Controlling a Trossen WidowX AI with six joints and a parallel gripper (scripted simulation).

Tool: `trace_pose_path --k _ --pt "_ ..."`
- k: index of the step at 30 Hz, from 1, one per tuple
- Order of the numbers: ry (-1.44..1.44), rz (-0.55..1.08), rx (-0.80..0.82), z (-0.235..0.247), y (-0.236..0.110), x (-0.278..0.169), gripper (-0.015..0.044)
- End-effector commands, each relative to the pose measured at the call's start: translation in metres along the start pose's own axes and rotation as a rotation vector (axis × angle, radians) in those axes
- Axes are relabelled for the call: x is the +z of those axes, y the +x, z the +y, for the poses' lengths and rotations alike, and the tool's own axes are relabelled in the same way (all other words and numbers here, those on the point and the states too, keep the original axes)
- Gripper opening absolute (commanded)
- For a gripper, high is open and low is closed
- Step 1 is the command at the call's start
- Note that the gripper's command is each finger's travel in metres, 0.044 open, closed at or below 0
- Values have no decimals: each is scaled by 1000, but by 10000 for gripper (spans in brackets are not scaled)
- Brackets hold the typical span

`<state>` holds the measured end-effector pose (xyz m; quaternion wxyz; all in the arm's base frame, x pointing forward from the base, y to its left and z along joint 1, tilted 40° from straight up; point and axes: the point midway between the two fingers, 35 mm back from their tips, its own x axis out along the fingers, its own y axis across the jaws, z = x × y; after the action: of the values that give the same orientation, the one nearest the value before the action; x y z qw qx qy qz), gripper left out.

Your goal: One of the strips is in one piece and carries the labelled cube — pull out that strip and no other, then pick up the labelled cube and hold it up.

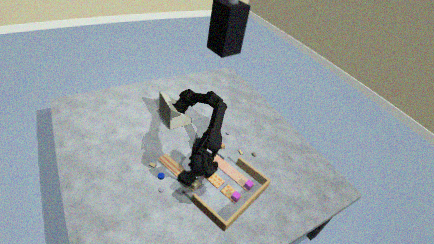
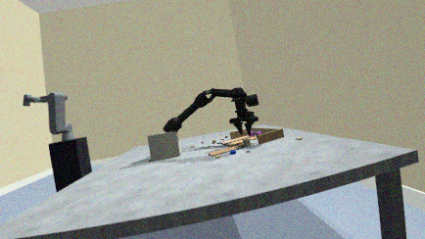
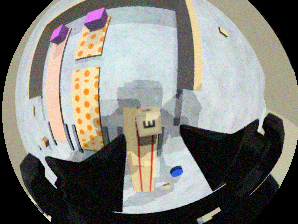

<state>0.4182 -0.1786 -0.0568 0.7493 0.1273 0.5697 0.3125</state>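
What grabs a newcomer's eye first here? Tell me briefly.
The black arm bent over the middle of the table, its fingers apart just above the labelled cube on a striped strip. Beside it, two magenta cubes sit on other strips inside a wooden frame.

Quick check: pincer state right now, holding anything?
Pincer: partly open, holding nothing yet, fingers either side of the labelled cube on the striped strip.

Tan strip [image 3: 145, 156] with red lines carries a pale labelled cube [image 3: 149, 124]; orange-dotted strips [image 3: 87, 112], a pink strip [image 3: 51, 96], two magenta cubes [image 3: 95, 19], seemingly a blue disc [image 3: 176, 171].
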Motion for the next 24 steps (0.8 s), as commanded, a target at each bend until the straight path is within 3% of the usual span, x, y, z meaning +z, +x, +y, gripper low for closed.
trace_pose_path --k 1,24 --pt "6 3 10 1 11 0 250" --pt "6 2 12 1 49 0 250"
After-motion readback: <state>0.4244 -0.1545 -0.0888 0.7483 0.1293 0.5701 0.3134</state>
